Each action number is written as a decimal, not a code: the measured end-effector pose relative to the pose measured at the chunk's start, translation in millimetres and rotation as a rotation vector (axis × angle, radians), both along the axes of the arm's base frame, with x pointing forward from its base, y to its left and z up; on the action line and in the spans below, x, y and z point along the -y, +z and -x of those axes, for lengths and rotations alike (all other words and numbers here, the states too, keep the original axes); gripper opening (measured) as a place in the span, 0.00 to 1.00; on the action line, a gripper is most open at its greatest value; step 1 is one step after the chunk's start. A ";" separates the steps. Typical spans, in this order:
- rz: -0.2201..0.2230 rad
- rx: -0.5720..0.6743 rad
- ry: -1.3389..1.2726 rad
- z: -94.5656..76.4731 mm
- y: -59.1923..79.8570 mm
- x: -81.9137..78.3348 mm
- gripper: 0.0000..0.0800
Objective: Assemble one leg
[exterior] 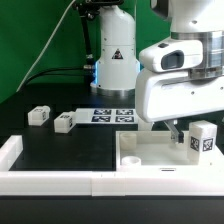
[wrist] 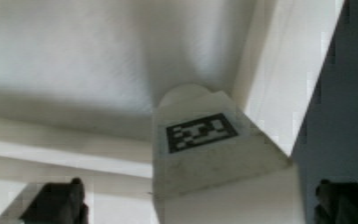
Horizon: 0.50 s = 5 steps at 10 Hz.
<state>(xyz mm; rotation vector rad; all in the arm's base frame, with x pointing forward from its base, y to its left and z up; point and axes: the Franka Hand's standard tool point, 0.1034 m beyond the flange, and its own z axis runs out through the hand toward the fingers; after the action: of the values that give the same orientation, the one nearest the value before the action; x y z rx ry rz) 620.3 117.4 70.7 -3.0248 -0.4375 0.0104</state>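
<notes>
A leg [exterior: 203, 140], a small white oblong block with a black-and-white tag, stands upright at the near right corner of the large white tray-like piece [exterior: 145, 160]. In the wrist view the leg [wrist: 208, 135] rises between my two dark fingers [wrist: 55, 200], with a gap on each side. My gripper [exterior: 190, 132] is open around the leg's top and does not touch it; it also shows in the wrist view [wrist: 197, 208]. Two more legs [exterior: 38, 116] [exterior: 64, 122] lie on the black table at the exterior view's left.
The marker board [exterior: 112, 115] lies flat behind the tray-like piece. The robot's base [exterior: 115, 60] stands at the back. A low white wall [exterior: 40, 182] runs along the front and left edge of the table.
</notes>
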 end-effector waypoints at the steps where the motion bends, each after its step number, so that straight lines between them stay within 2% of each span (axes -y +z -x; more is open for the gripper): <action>1: 0.000 -0.001 -0.006 0.0 -0.1 0.1 0.62; 2: 0.000 -0.001 -0.006 0.0 -0.2 0.4 0.62; 3: 0.000 -0.001 -0.006 0.0 -0.2 0.4 0.45; 4: 0.000 -0.001 -0.006 0.0 -0.2 0.5 0.36; 5: 0.001 -0.001 -0.006 0.0 -0.2 0.6 0.36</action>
<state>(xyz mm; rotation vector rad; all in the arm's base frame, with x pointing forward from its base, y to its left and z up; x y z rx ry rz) 620.3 116.8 70.4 -3.0266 -0.4278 0.0112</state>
